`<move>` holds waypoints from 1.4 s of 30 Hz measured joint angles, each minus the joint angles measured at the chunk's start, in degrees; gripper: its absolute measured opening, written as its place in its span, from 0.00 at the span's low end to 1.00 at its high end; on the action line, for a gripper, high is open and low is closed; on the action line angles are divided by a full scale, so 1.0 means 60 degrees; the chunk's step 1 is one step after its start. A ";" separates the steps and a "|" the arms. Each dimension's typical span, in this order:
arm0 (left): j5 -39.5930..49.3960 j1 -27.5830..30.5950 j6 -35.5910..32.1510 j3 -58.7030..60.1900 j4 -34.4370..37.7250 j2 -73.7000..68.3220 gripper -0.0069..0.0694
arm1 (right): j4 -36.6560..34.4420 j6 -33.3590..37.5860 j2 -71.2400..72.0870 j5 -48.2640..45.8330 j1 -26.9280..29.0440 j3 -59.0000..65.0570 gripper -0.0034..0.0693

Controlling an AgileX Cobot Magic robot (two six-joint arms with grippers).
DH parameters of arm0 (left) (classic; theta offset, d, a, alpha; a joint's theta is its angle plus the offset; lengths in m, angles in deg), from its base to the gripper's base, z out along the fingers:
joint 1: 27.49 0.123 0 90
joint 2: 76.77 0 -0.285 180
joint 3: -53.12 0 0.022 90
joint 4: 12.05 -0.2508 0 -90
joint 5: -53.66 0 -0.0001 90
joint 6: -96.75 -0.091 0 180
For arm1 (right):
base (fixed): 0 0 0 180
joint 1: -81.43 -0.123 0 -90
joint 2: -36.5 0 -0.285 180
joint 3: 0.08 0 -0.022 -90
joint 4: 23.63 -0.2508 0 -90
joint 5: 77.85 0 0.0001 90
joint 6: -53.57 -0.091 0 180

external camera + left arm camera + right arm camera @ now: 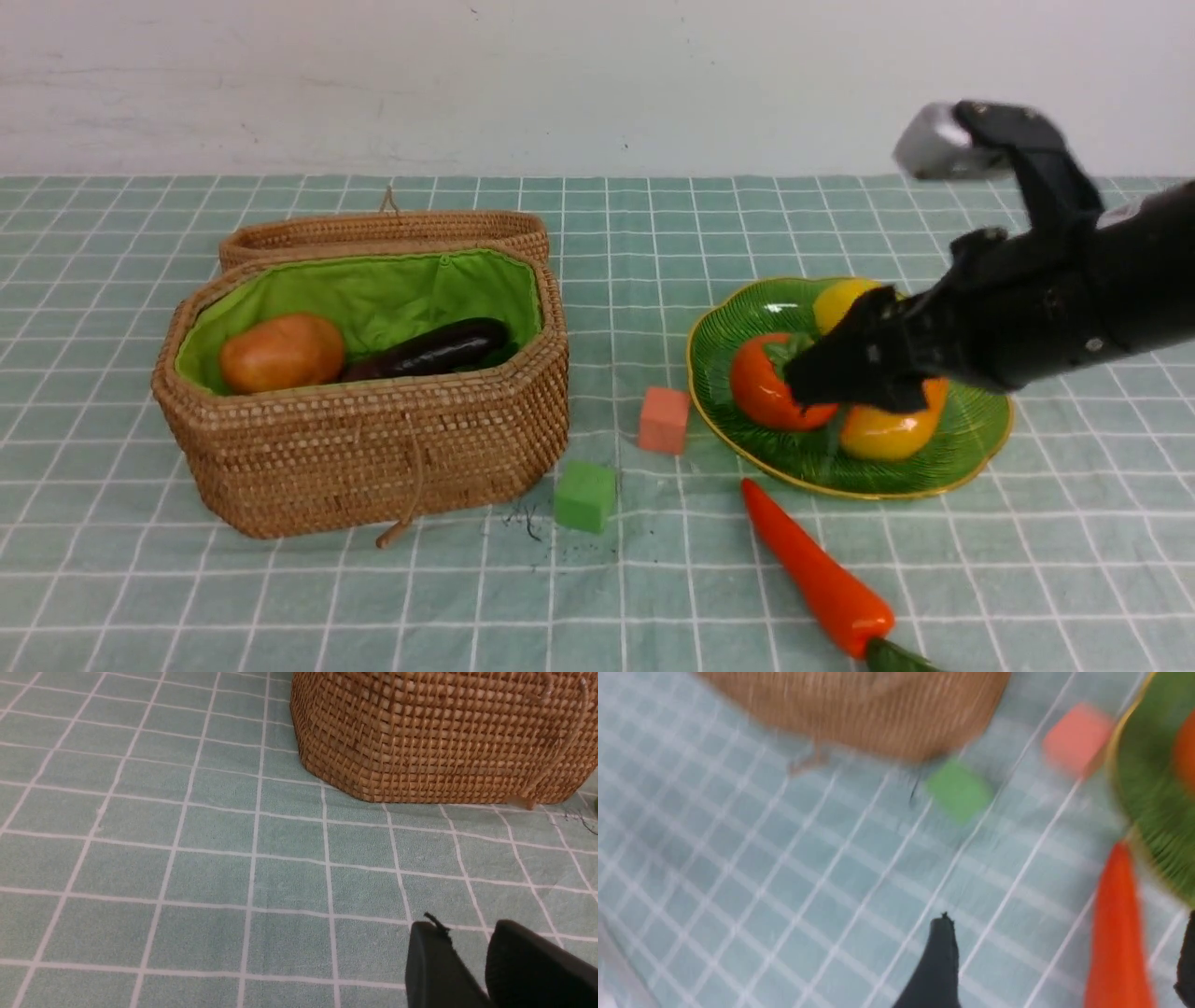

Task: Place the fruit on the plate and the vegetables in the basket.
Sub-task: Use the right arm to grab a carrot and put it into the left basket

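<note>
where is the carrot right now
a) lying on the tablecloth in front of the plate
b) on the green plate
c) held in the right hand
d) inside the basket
a) the carrot lies flat on the checked tablecloth, just in front of the plate and outside its gold rim, while the basket holds only a potato and an eggplant.

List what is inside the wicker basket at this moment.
Inside the wicker basket, on its green lining, lie a tan-brown potato and a dark purple eggplant. The near wall hides the basket floor, so anything lying lower cannot be seen.
</note>
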 joint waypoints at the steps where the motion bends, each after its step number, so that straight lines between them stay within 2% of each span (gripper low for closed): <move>1: 0.0000 0.0000 0.0000 0.0000 0.0000 0.0000 0.33 | 0.0291 -0.0164 -0.0064 0.0038 -0.0206 0.0219 0.91; 4: 0.0000 0.0000 0.0000 0.0000 0.0000 0.0000 0.33 | 0.1188 -0.0639 -0.0302 0.0236 -0.0563 0.0602 0.91; 7: 0.0000 0.0000 0.0000 0.0000 0.0000 0.0000 0.33 | 0.2670 -0.1828 -0.1006 0.1008 -0.0765 0.1071 0.90; 11: 0.0000 0.0000 0.0000 0.0000 0.0000 0.0000 0.34 | 0.3590 -0.3063 -0.2239 0.1904 -0.0774 0.1229 0.86; 12: 0.0000 0.0000 0.0000 0.0000 0.0000 0.0000 0.34 | 0.3600 -0.3063 -0.2308 0.1904 -0.0774 0.1229 0.86; 14: 0.0000 0.0000 0.0000 0.0000 0.0000 0.0000 0.34 | 0.3683 -0.3228 -0.3134 0.2066 -0.0774 0.1240 0.80; 16: -0.0011 0.0000 0.0000 0.0000 0.0000 0.0000 0.35 | 0.3747 -0.3268 -0.3404 0.2064 -0.0774 0.1115 0.70; 18: -0.0011 0.0000 0.0000 0.0000 0.0000 0.0000 0.35 | 0.3790 -0.3268 -0.3481 0.2028 -0.0740 0.1055 0.55; 21: -0.0011 0.0000 0.0000 0.0000 0.0000 0.0000 0.35 | 0.3604 -0.3268 -0.3444 0.2028 -0.0715 0.1043 0.56; 24: -0.0011 0.0000 0.0000 0.0000 0.0000 0.0000 0.36 | 0.2779 -0.2808 -0.3265 0.1637 -0.0826 0.0912 0.56; 27: -0.0011 0.0000 0.0000 0.0000 0.0000 0.0000 0.36 | 0.2099 -0.2062 -0.3145 0.0962 -0.1187 0.0666 0.56; 28: -0.0011 0.0000 0.0000 0.0000 0.0000 0.0000 0.37 | 0.1581 -0.1440 -0.2967 0.0407 -0.1490 0.0154 0.56; 29: -0.0011 0.0000 0.0000 0.0000 0.0000 0.0000 0.37 | 0.1520 -0.1440 -0.2967 0.0341 -0.1536 0.0071 0.56; 30: -0.0011 0.0000 0.0000 0.0000 0.0000 0.0000 0.37 | 0.1143 -0.0926 -0.2828 -0.0139 -0.1913 -0.0748 0.56; 33: -0.0011 0.0000 0.0000 0.0000 0.0000 0.0000 0.38 | 0.0865 -0.0630 -0.2890 -0.0461 -0.2418 -0.2529 0.56; 38: -0.0011 0.0000 0.0000 0.0000 0.0000 0.0000 0.38 | 0.0827 0.0017 -0.3617 -0.0052 -0.3206 -0.5308 0.56; 42: -0.0011 0.0000 0.0000 0.0000 0.0000 0.0000 0.38 | 0.1228 0.0922 -0.4956 0.1342 -0.3850 -0.7575 0.56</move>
